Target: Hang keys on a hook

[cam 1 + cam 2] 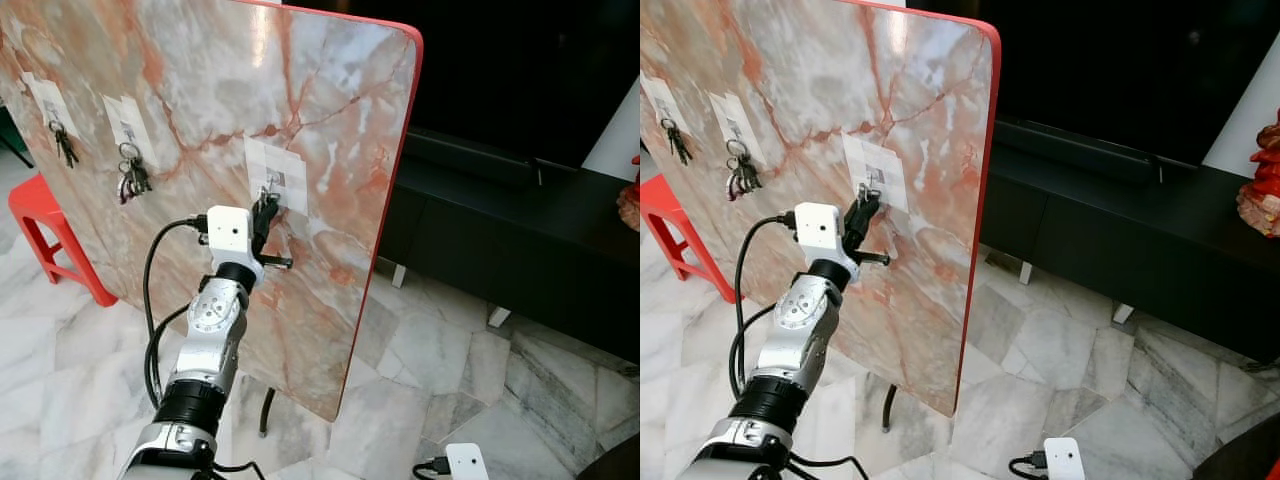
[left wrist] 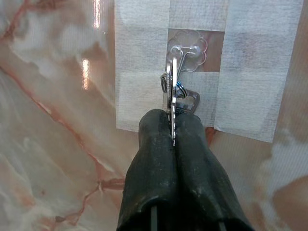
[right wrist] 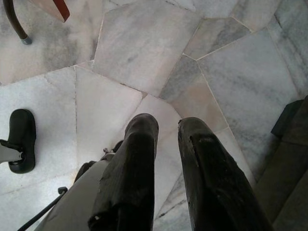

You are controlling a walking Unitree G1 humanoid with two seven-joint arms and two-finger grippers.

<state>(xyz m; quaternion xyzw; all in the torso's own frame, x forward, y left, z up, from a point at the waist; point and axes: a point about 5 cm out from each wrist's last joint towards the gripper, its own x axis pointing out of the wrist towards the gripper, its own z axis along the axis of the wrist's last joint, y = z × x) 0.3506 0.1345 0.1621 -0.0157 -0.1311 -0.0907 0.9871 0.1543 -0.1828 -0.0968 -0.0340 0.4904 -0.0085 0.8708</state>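
**A:** Where are the keys (image 2: 172,98) right now?

**B:** Just above centre in the left wrist view, pinched edge-on between the two black fingers of the left gripper (image 2: 172,126), which are pressed together on the flat metal. The key ring sits right at the clear plastic hook (image 2: 186,54), in the upper middle of the frame, stuck to the marbled board (image 1: 330,130) over a white taped patch (image 2: 144,62). Whether the ring is already over the prong I cannot tell.

**A:** How will they handle?

**B:** I'd judge light, stiff and slick: thin metal that could pivot or slip in a hard pinch. The loose keys will likely swing from the ring. Holding low on a blade, as now, leaves the ring free to go over the hook.

**A:** And the hook itself?

**B:** It looks like a small adhesive one, so probably not built for a hard push or tug.

**A:** Room to move?

**B:** In the left eye view the board's red edge (image 1: 405,130) runs down the centre-right, well apart from the hook. Two other key bunches (image 1: 132,178) hang at upper left, also well apart. Backing straight off the board looks open.

**A:** The other arm?

**B:** The right gripper (image 3: 166,132) hangs idle over the marble floor (image 3: 144,43), fingers slightly parted, holding nothing.
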